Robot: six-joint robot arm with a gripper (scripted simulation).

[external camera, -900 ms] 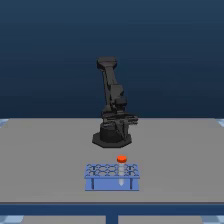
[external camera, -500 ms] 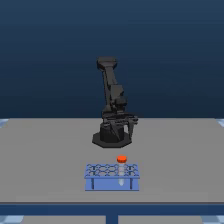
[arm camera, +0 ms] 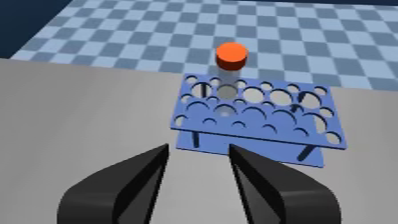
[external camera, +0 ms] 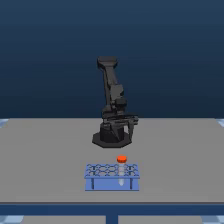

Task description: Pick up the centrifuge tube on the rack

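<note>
The light-blue rack (external camera: 112,176) sits on the grey table (external camera: 45,155), near the table edge closest to the exterior camera and well apart from the arm's black base (external camera: 112,137). The centrifuge tube (external camera: 121,161) stands upright in a hole of the rack row nearest that edge, towards the exterior view's right; its orange-red cap projects above the rack top. In the wrist view, the tube (arm camera: 230,65) occupies a hole in the rack (arm camera: 258,117) row farthest from the gripper. The gripper (arm camera: 197,152) is released: its two dark fingers (arm camera: 142,172) stand apart with nothing between them, short of the rack and not touching it.
</note>
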